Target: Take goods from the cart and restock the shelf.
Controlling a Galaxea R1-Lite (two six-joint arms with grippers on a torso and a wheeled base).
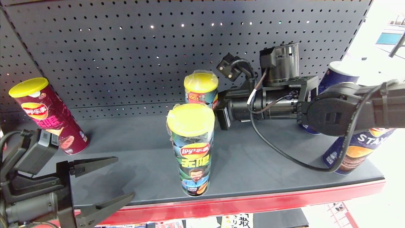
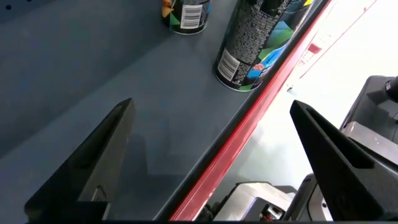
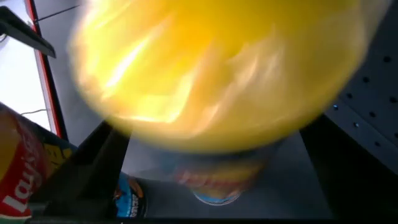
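Head cam looks down at the shelf (image 1: 253, 164) up close, left wrist cam sits low over that same front edge, right wrist cam's jammed against a can (image 3: 217, 74).

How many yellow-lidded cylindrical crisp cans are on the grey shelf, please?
3. A maroon can is at the left; a front green can stands centre; a rear green can stands behind it by the pegboard. The right arm may hide more.

Left gripper (image 2: 211, 106) hangs with fingers spread wide above the grey shelf (image 2: 74, 62) and its red front edge (image 2: 261, 112). Two cans (image 2: 249, 50) stand beyond.
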